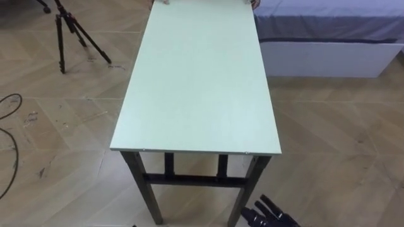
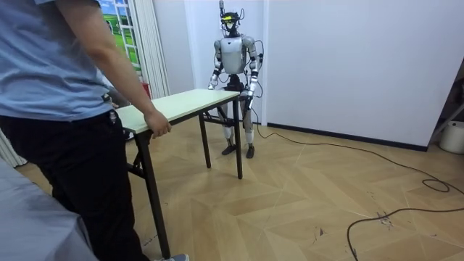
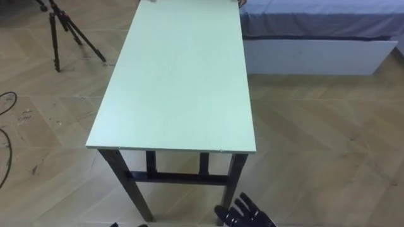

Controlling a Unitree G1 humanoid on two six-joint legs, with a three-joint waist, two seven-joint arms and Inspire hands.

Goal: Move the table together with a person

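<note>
A long table with a pale green top [image 1: 199,82] and black legs [image 1: 142,186] stands lengthways before me, its near short edge just ahead. My right hand [image 3: 245,216] hangs open below that edge, off the near right leg and touching nothing. In the room view I stand upright at the table's far end, with my left hand [image 2: 251,92] low beside its corner. At the opposite end a person in a blue shirt [image 2: 43,58] grips the table edge with a hand [image 2: 156,125]. The person's fingers [image 1: 165,2] peek over the far edge in the eye views.
A bed with a grey-blue sheet and white base [image 1: 328,38] lies to the far right of the table. A black tripod [image 1: 62,38] stands far left, and dark cables [image 1: 7,101] curl on the wooden floor at the left. A white wall [image 2: 348,58] is behind me.
</note>
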